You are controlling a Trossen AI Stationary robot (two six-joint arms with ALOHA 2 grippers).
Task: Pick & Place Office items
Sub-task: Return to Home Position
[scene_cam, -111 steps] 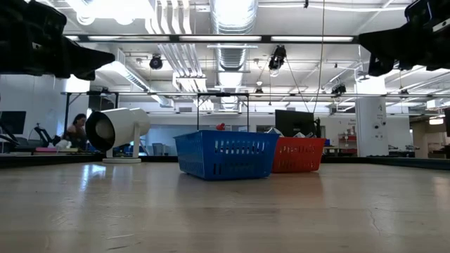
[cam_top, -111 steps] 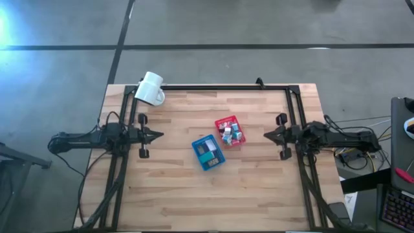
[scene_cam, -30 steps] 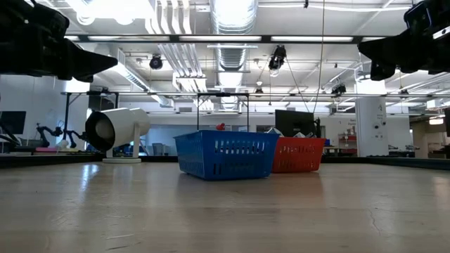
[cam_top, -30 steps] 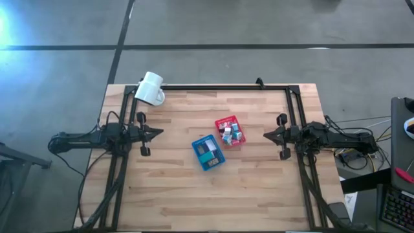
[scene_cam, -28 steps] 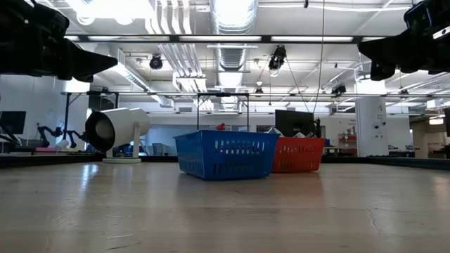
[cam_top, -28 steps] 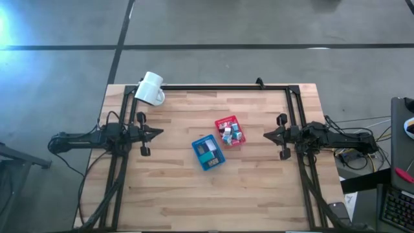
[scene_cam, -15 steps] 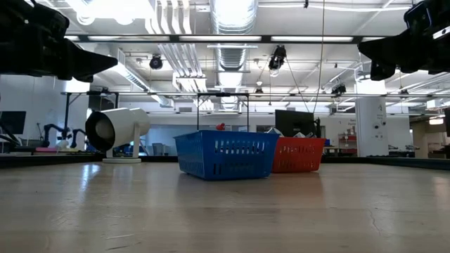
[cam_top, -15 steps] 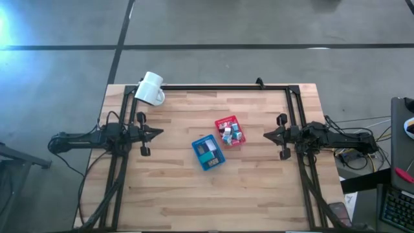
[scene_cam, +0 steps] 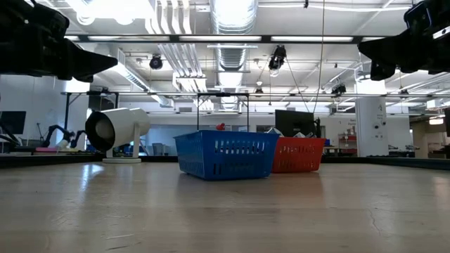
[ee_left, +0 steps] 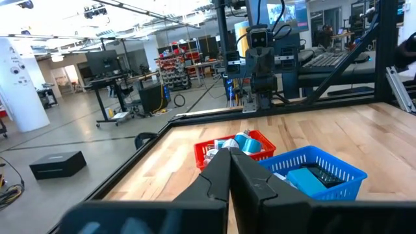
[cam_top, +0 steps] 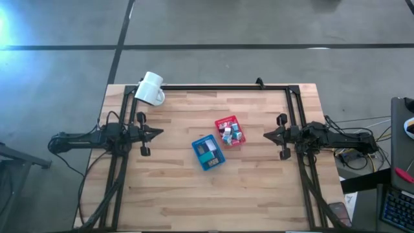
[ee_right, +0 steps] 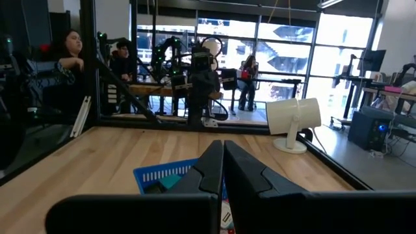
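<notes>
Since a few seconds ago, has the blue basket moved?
No. In the low view the blue basket stands just where it did, equally far right of the white lamp and overlapping the red basket.

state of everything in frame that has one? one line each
left hand: shut, empty, above table's left edge
right hand: shut, empty, above right edge
red bin: upright, piled with office items
blue bin: upright, partly filled
white lamp: upright, back-left corner

L gripper (cam_top: 155, 134) & R gripper (cam_top: 268, 135): arms level, well apart, pointing at each other, jaws closed, empty.
</notes>
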